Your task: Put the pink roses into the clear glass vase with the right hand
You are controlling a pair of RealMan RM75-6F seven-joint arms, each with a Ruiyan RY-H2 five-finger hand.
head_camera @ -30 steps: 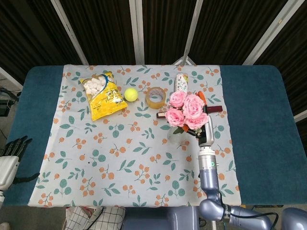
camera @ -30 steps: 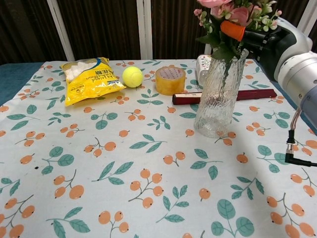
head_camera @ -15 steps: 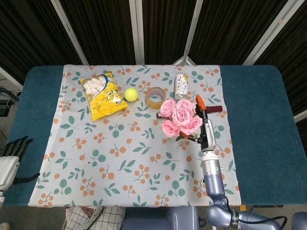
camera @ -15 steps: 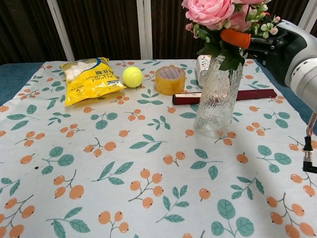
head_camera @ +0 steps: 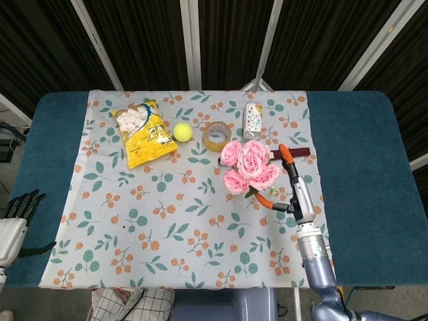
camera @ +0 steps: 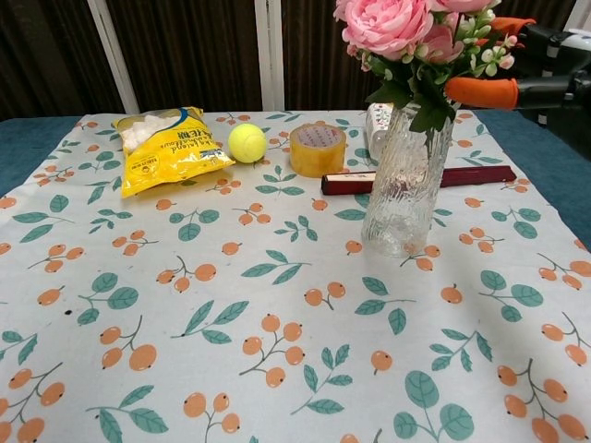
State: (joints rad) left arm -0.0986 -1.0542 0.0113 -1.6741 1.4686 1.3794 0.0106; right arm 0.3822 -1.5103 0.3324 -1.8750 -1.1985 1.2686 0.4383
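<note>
Dark slatted panels back a blue desk [head_camera: 361,140] spread with a leaf-and-berry cloth [head_camera: 167,214]. On the cloth stands the clear glass vase [camera: 403,194], upright, and the pink roses [camera: 406,28] sit in it, stems down inside the ribbed glass, blooms fanned above the rim. From the head view the bouquet [head_camera: 249,166] hides the vase almost wholly.

Just beside the blooms is the right hand [head_camera: 289,182], its orange-tipped fingers [camera: 480,92] spread and, as far as the chest view shows, clear of the stems, pinching nothing; one tip is close enough to the foliage that contact cannot be ruled out. Well away at the desk's near left corner, the left hand [head_camera: 19,212] rests with fingers apart, empty.

Judging by this, the placing is done and the step in hand is the release. Doing it well means drawing the right hand straight out sideways, away from the leaves, keeping the fingers spread so none hooks a stem or tips the tall vase toward the tape roll [head_camera: 217,136] and red stick [camera: 417,180] behind it.
</note>
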